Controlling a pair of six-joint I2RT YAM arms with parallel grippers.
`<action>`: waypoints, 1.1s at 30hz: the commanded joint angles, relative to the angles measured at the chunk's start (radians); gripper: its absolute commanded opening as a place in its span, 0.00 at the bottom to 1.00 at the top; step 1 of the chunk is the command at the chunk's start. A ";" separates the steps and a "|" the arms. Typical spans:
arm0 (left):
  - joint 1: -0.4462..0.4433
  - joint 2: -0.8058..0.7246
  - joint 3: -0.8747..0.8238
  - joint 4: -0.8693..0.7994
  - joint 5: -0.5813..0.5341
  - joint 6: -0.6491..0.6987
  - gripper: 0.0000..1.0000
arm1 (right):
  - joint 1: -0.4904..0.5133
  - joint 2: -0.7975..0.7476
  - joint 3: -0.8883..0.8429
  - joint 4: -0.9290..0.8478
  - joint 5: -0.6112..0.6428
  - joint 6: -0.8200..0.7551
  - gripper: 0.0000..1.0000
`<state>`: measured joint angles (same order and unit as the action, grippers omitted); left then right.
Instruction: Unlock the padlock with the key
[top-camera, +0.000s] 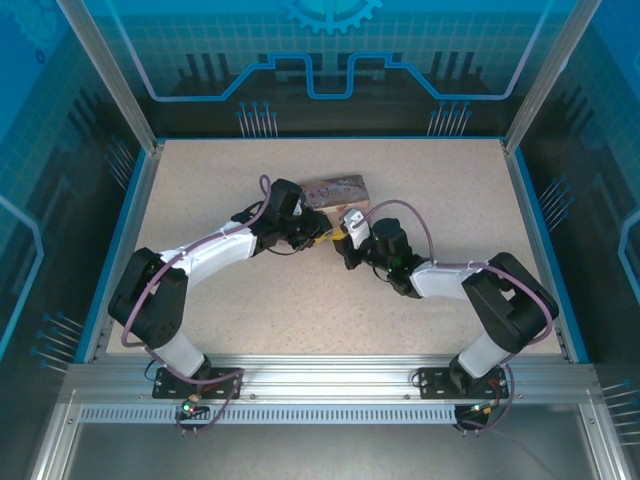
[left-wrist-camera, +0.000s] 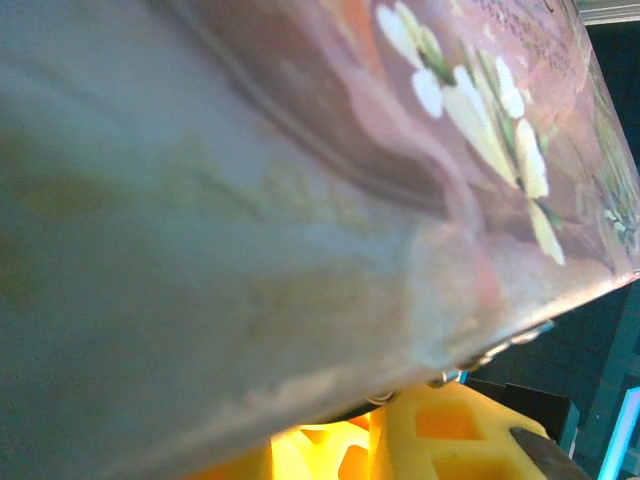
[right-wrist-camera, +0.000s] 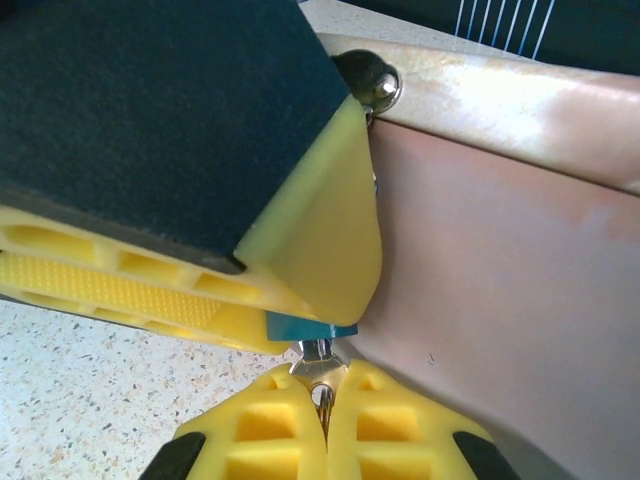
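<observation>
In the right wrist view the padlock (right-wrist-camera: 300, 327) shows as a sliver of blue body pinched between the left gripper's big yellow fingers (right-wrist-camera: 320, 240). The key (right-wrist-camera: 318, 362) points up into the padlock's underside, with its flat metal head clamped in my right gripper (right-wrist-camera: 322, 388), which is shut on it. From above, the left gripper (top-camera: 316, 236) and right gripper (top-camera: 341, 243) meet tip to tip at mid table, just in front of the pink tin. The shackle is hidden. In the left wrist view the left gripper's yellow fingers (left-wrist-camera: 450, 440) sit under the tin's edge.
The flat pink illustrated tin (top-camera: 335, 188) lies just behind both grippers. It looms close in the left wrist view as the tin (left-wrist-camera: 300, 200) and rises as a wall at the right as the tin (right-wrist-camera: 490, 290). Speckled tabletop (top-camera: 430, 190) surrounds it, framed by blue walls.
</observation>
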<state>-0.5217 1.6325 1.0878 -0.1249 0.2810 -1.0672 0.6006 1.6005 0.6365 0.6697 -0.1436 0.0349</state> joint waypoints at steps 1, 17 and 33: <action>-0.021 0.006 0.014 0.036 0.042 0.030 0.00 | -0.019 0.017 0.035 -0.013 -0.089 0.041 0.00; -0.024 0.009 0.002 0.028 0.017 0.067 0.00 | -0.055 0.062 0.099 -0.094 -0.245 0.093 0.00; -0.024 0.015 0.001 0.009 0.006 0.112 0.00 | -0.105 0.102 0.120 -0.083 -0.387 0.146 0.00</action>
<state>-0.5297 1.6394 1.0874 -0.1528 0.2398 -0.9833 0.5007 1.6894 0.7258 0.5816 -0.4644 0.1574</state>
